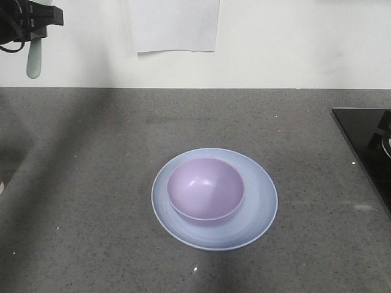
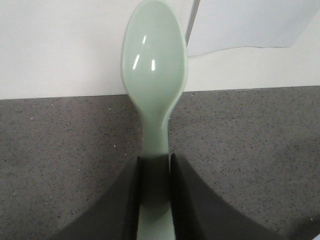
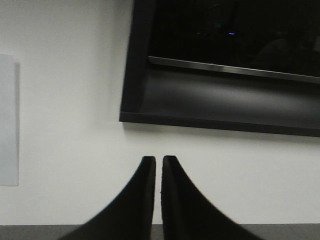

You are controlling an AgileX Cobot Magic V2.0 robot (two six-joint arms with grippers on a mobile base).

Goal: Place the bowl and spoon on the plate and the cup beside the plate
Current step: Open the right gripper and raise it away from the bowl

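The lavender bowl sits on the pale blue plate in the middle of the grey counter. High at the far left, my left gripper is shut on the handle of the mint-green spoon, which is held bowl-end up in front of the wall. The left wrist view shows the spoon sticking out ahead of my left gripper, clamped between both fingers. My right gripper is shut with nothing in it, facing the white wall; the front view does not show it. The cup is out of view.
A black cooktop lies at the counter's right edge. A sheet of white paper hangs on the back wall. A dark framed panel is on the wall ahead of my right gripper.
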